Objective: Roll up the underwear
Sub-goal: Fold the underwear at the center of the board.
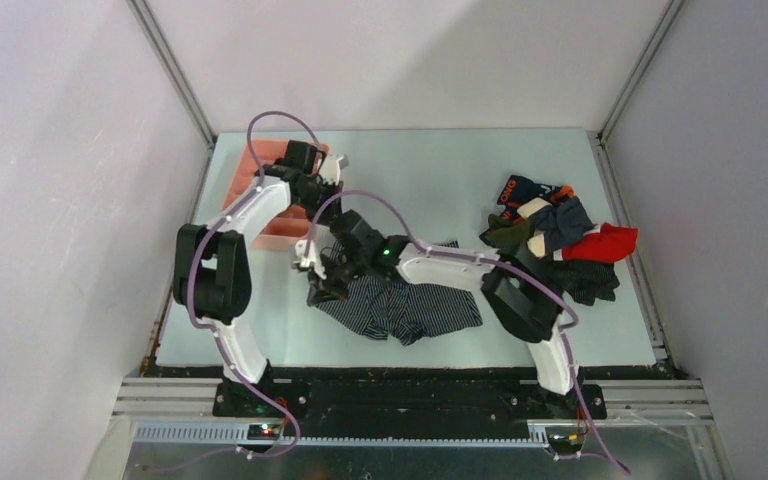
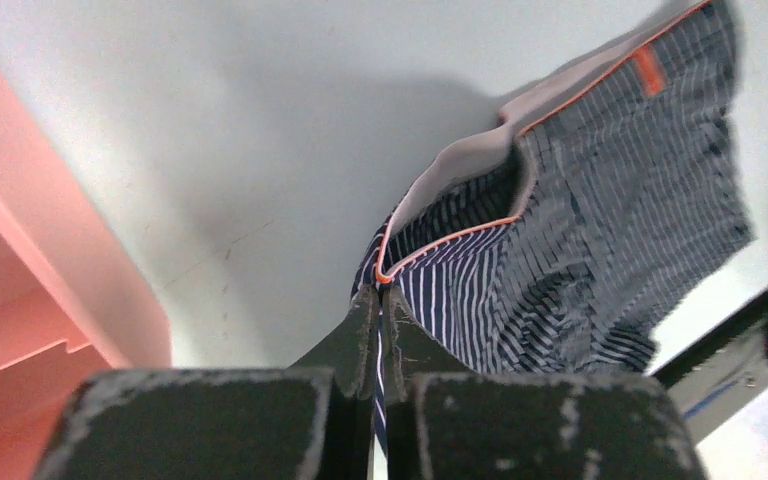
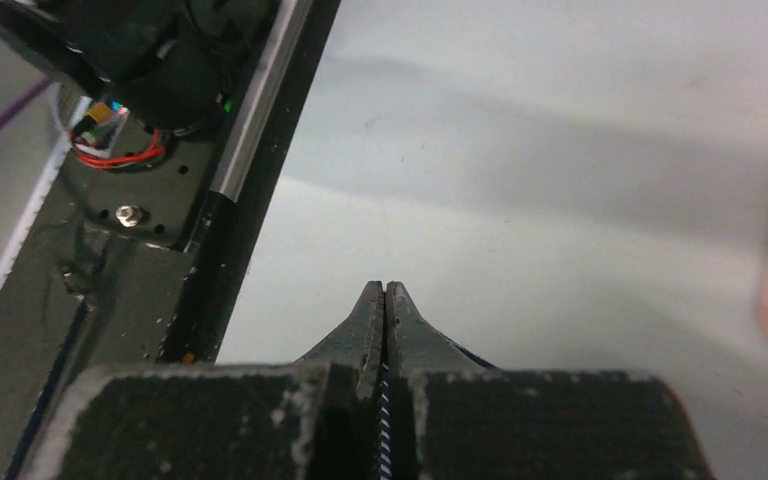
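Arm bases are seen bolted to a black rail (image 1: 400, 395) at the near edge of the table (image 1: 440, 180).

- Left gripper (image 2: 377, 300): fingers pressed together, clamped on the orange-piped waistband edge of the striped briefs (image 2: 580, 230). The cloth is drawn up taut from the pinch and spreads away beyond it.
- Right gripper (image 3: 384, 295): fingers pressed together; a thin strip of striped cloth is seen caught between them, low in the wrist view.
- Striped briefs: dark with thin white stripes, laid at near centre of the table, left end gathered up under the two wrists, the rest spread flat to the right.
- Pile of underwear (image 1: 558, 240): heaped at the right side, well apart from the striped pair; red, olive, navy and black pieces are made out.
- Pink tray (image 1: 285, 228): set at the far left, partly covered by the left arm.
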You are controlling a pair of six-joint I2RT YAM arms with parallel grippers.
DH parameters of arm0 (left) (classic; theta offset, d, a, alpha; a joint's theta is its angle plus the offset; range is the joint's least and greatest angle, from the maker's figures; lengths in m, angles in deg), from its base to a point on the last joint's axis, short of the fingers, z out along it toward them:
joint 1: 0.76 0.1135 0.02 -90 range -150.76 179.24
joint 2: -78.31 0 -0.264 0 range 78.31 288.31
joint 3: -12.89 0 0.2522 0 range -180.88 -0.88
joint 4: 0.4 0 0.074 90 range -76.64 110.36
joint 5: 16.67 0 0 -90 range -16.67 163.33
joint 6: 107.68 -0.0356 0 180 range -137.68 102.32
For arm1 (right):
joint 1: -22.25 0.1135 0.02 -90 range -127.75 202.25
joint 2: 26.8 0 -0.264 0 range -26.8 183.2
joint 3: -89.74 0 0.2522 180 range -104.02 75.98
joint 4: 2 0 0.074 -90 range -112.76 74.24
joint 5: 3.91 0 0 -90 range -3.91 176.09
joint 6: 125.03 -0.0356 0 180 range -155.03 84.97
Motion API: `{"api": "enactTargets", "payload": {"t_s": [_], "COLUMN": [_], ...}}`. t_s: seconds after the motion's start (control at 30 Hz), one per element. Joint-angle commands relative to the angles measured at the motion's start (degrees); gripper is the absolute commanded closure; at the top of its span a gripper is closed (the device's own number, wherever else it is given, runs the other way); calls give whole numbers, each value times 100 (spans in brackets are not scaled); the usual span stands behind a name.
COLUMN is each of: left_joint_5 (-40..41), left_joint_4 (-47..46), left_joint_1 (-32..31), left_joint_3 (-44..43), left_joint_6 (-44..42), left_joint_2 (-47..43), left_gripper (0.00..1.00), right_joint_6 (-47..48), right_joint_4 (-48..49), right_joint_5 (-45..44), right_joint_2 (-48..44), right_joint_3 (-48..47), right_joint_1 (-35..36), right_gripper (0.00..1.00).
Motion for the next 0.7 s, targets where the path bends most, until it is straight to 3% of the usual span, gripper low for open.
{"api": "enactTargets", "payload": {"t_s": [0.0,0.27,0.67], "left_joint_5": [-729,-975,-948], "left_joint_4": [-103,-7,-665], "left_joint_1": [-55,-596,-1367], "left_joint_3": [-428,-1232,-2052], "left_joint_6": [515,790,1782], "left_joint_2": [-296,343,968], "left_gripper": [100,100,100], "right_joint_6": [-323,-388,-374], "right_joint_4": [546,749,688], "right_joint_5": [354,535,706], "right_joint_2": [-912,-1878,-3063], "right_joint_3": [593,1760,3298], "right_joint_1": [-279,-832,-1623], "right_gripper": [100,100,100]}}
